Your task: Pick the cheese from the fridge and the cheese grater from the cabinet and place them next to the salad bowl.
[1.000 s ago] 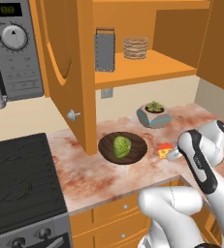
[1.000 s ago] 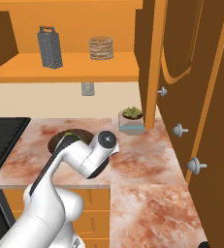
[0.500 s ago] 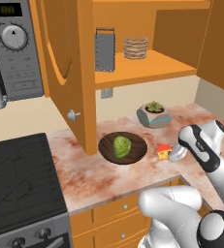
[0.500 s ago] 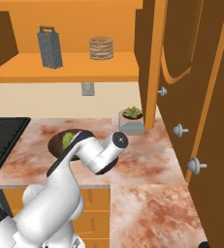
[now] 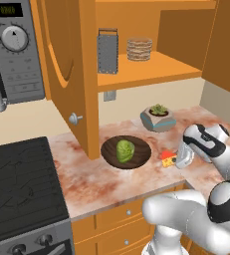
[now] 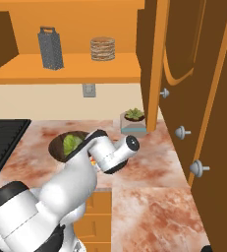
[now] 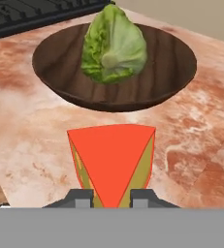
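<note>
Held near the salad bowl (image 7: 55,72), the cheese (image 7: 112,162) sits between the hand's (image 7: 111,196) closed tips.

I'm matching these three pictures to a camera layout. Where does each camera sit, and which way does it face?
Left base view: behind the arm to its left, looking forward and down at the counter; the arm rises at lower right, its gripper holding the cheese, beside the salad bowl.
Right base view: behind to its right, facing the same counter; the arm rises from lower left.
Hand view: on the hand, looking along the fingertips at the cheese and bowl.
Both base views share the cheese grater on the cabinet shelf.
</note>
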Motion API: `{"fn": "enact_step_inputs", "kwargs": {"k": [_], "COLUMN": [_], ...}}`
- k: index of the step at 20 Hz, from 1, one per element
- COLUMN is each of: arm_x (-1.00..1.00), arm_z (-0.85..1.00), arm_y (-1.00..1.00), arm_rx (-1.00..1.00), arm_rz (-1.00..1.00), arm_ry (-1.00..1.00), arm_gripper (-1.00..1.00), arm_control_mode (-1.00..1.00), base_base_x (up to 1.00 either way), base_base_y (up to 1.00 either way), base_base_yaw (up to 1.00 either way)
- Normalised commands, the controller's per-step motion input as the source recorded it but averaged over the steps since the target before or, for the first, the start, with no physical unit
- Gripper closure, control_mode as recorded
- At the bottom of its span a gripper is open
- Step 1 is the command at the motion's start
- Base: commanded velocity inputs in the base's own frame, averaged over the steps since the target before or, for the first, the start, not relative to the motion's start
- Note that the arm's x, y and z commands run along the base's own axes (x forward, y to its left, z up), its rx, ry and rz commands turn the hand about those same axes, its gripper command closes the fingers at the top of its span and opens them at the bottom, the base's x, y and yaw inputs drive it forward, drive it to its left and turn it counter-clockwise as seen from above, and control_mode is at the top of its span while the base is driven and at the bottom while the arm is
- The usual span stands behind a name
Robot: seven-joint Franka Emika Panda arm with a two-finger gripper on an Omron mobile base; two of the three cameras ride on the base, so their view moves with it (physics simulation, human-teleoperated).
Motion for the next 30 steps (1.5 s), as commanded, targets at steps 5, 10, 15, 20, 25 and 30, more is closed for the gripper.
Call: {"fn": "enact_step_inputs", "kwargs": {"k": [5, 10, 15, 20, 25, 30], "arm_x": [0.24, 0.26, 0.35, 0.32, 0.31, 0.05], "arm_z": [-0.3, -0.28, -0.27, -0.39, -0.45, -0.21], "arm_y": [0.0, 0.0, 0.0, 0.0, 0.0, 0.0], "arm_rx": [-0.04, -0.06, -0.01, 0.0, 0.0, 0.0], "arm_rz": [0.08, 0.04, 0.02, 0.03, 0.02, 0.02], "arm_ry": [0.0, -0.07, -0.08, -0.05, -0.01, 0.0], "arm_gripper": [1.0, 1.0, 1.0, 1.0, -1.0, -1.0], "arm_control_mode": [-1.0, -1.0, -1.0, -1.0, -1.0, -1.0], "base_base_x": [0.0, 0.0, 0.0, 0.0, 0.0, 0.0], "base_base_y": [0.0, 0.0, 0.0, 0.0, 0.0, 0.0], "base_base_yaw": [0.0, 0.0, 0.0, 0.0, 0.0, 0.0]}}
